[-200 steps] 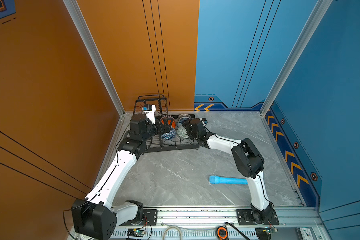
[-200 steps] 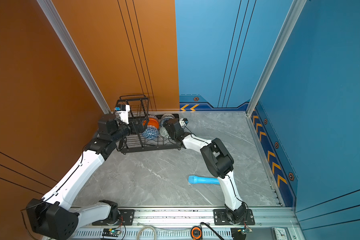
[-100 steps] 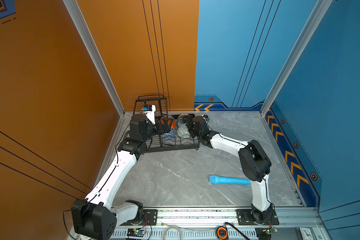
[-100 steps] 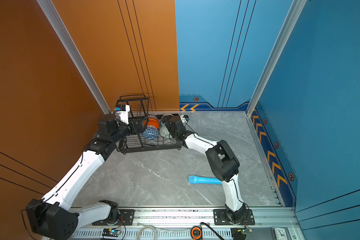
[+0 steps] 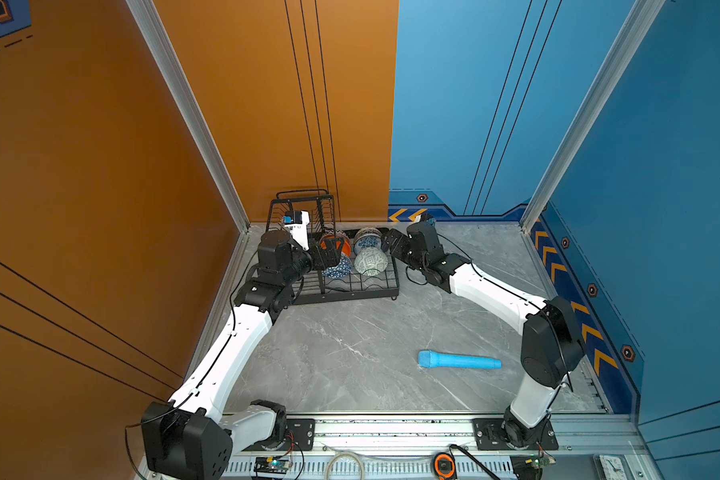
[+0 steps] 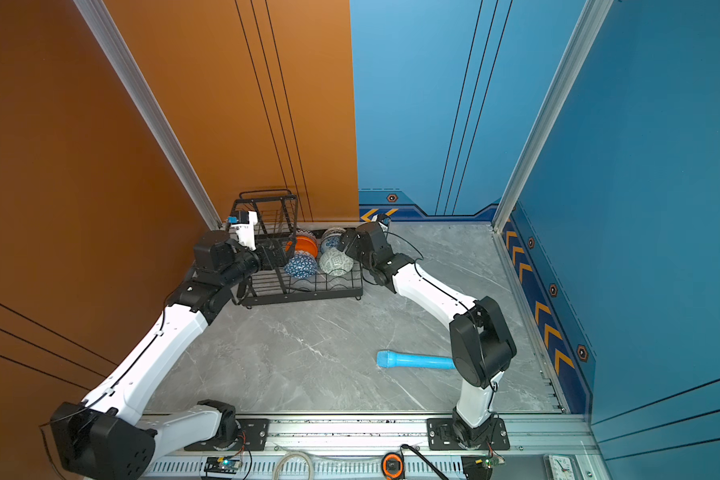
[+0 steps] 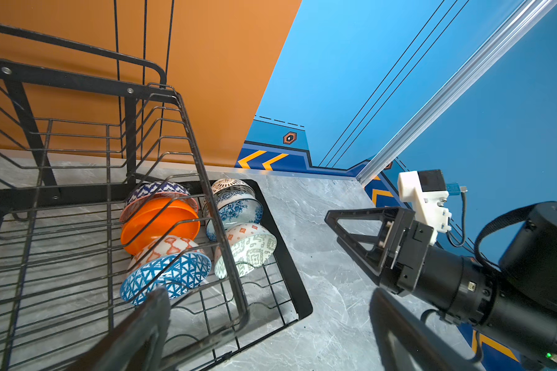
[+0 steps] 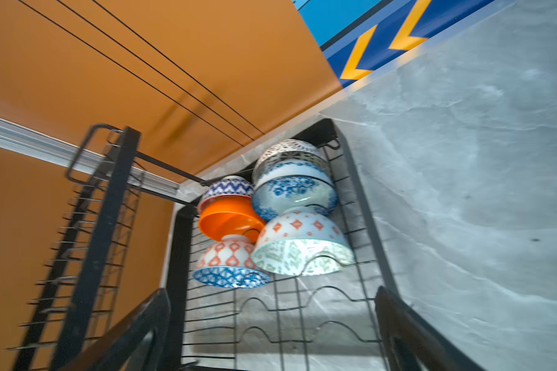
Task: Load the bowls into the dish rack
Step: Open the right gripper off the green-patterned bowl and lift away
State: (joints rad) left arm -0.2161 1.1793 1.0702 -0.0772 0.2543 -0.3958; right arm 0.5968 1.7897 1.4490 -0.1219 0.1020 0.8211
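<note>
Six bowls [image 8: 293,192] stand on edge in two rows on the dish rack's [image 8: 367,218] lower tray, beside its raised basket. We see left gripper [image 7: 269,292] and right gripper [image 8: 270,294] spread wide, holding nothing.

End of light blue cylinder [image 6: 412,360] behind right arm [image 6: 481,345]; dish rack [image 8: 103,208] motion-blurred.
</note>
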